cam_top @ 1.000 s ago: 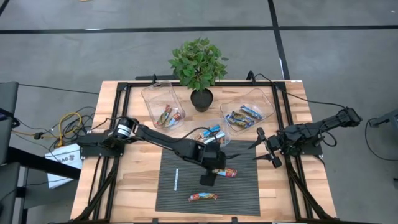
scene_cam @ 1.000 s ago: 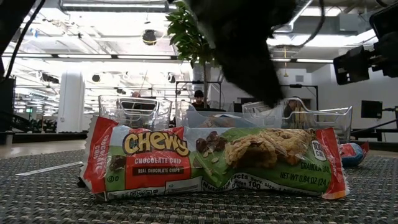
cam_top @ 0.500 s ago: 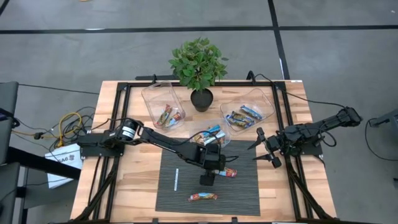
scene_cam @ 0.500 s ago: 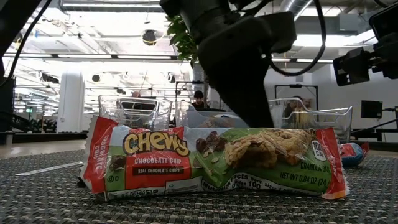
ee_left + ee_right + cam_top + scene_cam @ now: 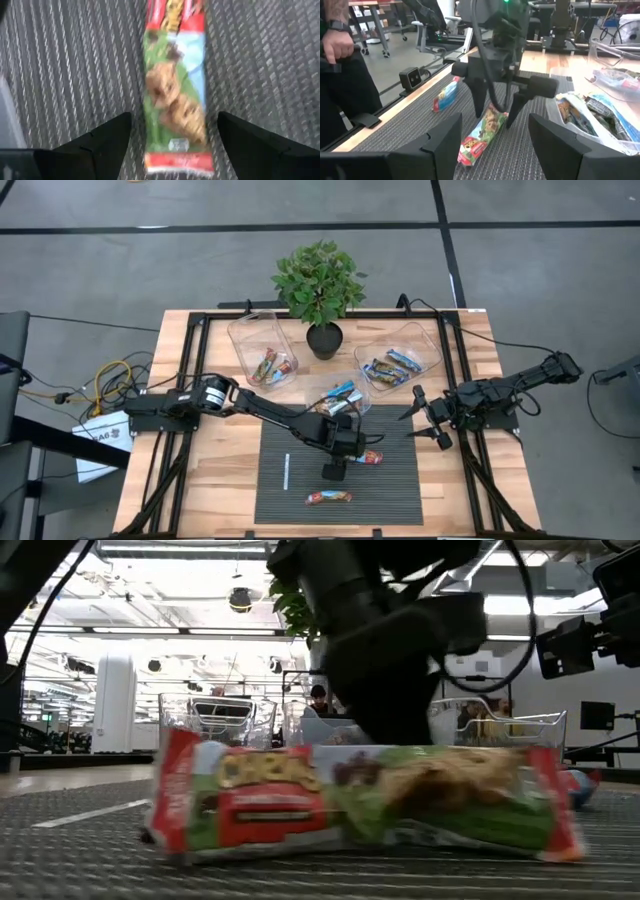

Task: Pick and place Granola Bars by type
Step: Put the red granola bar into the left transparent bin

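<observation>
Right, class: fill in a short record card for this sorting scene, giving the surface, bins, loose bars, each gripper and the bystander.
surface: dark ribbed mat on a wooden table
bins: three clear bins, each holding granola bars
loose bars on mat: Chewy chocolate chip bar; second bar nearer the front edge
other items: white stick, potted plant
left gripper: open, fingers straddling the Chewy bar
right gripper: open, waiting at the table's right side
bystander: person beside the table

A red-and-green chocolate chip granola bar (image 5: 366, 457) lies flat on the grey mat. A second bar (image 5: 328, 497) lies nearer. Others fill three clear bins (image 5: 402, 363) beyond.
</observation>
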Robot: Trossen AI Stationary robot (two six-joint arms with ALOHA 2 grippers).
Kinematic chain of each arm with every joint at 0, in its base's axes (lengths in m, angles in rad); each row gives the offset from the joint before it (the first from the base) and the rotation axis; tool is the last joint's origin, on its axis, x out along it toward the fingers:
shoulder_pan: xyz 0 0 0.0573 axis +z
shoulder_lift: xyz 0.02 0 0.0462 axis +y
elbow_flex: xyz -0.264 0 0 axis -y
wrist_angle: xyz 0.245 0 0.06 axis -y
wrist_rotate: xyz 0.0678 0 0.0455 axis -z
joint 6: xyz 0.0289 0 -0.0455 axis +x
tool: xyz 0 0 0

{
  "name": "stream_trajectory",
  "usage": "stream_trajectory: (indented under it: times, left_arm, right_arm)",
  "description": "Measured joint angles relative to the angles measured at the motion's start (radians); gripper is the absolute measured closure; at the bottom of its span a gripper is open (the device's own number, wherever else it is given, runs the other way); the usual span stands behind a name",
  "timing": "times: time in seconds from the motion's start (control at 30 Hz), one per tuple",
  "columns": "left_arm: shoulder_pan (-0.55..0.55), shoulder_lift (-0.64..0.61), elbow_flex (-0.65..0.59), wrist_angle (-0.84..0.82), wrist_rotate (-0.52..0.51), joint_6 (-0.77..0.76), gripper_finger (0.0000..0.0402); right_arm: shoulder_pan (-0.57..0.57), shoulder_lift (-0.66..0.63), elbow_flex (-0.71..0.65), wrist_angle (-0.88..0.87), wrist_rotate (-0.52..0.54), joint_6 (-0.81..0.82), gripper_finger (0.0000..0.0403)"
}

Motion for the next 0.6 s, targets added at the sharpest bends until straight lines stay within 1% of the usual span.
stream_trajectory:
  times: [0.2, 0.3, 0.4, 0.6]
  left_arm:
    - [0.000, 0.026, 0.047, -0.033, -0.030, -0.001, 0.0112]
    - [0.000, 0.033, 0.047, -0.024, -0.023, -0.001, 0.0123]
    - [0.000, 0.033, 0.047, -0.024, -0.010, -0.002, 0.0150]
    - [-0.001, 0.033, 0.047, -0.031, -0.005, -0.002, 0.0229]
  right_arm:
    - [0.000, 0.002, 0.000, -0.001, 0.000, 0.000, 0.0182]
    - [0.000, 0.000, 0.000, -0.001, 0.000, 0.000, 0.0182]
    - [0.000, 0.001, 0.000, -0.001, 0.000, 0.000, 0.0182]
    - [0.000, 0.001, 0.000, -0.001, 0.000, 0.000, 0.0182]
